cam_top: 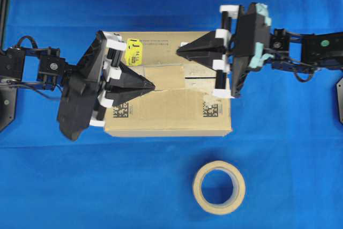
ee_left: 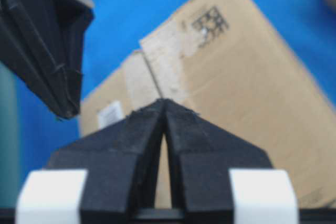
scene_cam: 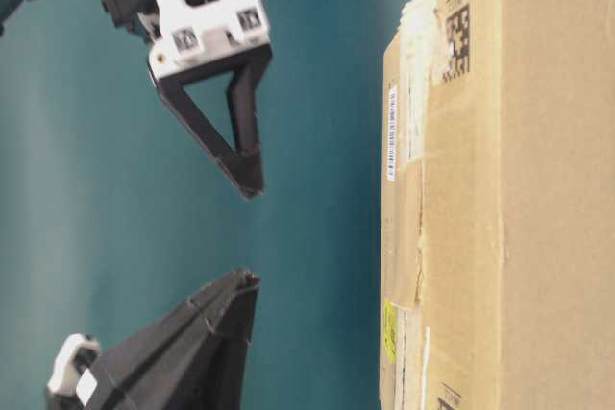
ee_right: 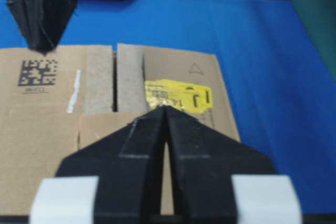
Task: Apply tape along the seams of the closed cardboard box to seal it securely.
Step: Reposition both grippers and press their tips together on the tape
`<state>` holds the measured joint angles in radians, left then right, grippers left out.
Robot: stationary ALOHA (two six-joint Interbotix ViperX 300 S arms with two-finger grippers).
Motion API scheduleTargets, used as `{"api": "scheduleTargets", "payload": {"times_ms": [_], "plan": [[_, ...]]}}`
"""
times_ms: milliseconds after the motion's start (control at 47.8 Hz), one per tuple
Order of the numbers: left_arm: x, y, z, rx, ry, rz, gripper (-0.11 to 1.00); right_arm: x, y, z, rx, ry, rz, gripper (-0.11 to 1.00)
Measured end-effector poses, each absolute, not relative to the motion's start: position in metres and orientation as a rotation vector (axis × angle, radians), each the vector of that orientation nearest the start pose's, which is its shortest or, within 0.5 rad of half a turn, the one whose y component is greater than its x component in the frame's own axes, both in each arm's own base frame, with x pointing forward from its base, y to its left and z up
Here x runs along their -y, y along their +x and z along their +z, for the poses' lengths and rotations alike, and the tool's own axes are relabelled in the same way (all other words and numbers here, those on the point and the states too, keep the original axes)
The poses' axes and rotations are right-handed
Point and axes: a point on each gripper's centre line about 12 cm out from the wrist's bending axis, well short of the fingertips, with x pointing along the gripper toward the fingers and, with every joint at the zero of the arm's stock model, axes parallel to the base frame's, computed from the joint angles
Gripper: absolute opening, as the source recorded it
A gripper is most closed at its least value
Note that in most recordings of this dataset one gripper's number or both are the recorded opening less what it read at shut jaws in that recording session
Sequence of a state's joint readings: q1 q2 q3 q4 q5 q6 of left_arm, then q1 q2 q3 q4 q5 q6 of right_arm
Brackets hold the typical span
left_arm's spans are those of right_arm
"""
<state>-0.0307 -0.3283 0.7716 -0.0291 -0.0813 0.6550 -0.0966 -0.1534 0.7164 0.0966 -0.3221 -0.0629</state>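
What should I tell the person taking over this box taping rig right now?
Left claw: shut, empty, above the box near the yellow sticker.
Right claw: shut, empty, above the box's far side.
A tan piece of tape already lies across the middle of the seam.
Tape roll: on the blue cloth in front of the box, untouched.
Left: the rest of the seam shows only old torn strips and needs tape.

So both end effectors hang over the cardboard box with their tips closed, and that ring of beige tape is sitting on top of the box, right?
Not quite. The tape roll lies on the blue cloth in front of the cardboard box, not on it, as the overhead view shows. The rest holds: the left end effector and right end effector are both shut above the box.
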Motion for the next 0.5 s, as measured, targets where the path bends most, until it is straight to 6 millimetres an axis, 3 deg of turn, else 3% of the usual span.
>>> {"api": "scheduleTargets", "payload": {"times_ms": [251,502], "plan": [[0.003,0.351,0.251,-0.319,0.442,-0.076,0.00,0.038,0.399,0.235,-0.260,0.011,-0.111,0.00],[-0.018,0.355,0.213,-0.393,0.312,-0.009,0.00,0.034,0.411,0.208,-0.319,0.019,-0.100,0.00]]}}
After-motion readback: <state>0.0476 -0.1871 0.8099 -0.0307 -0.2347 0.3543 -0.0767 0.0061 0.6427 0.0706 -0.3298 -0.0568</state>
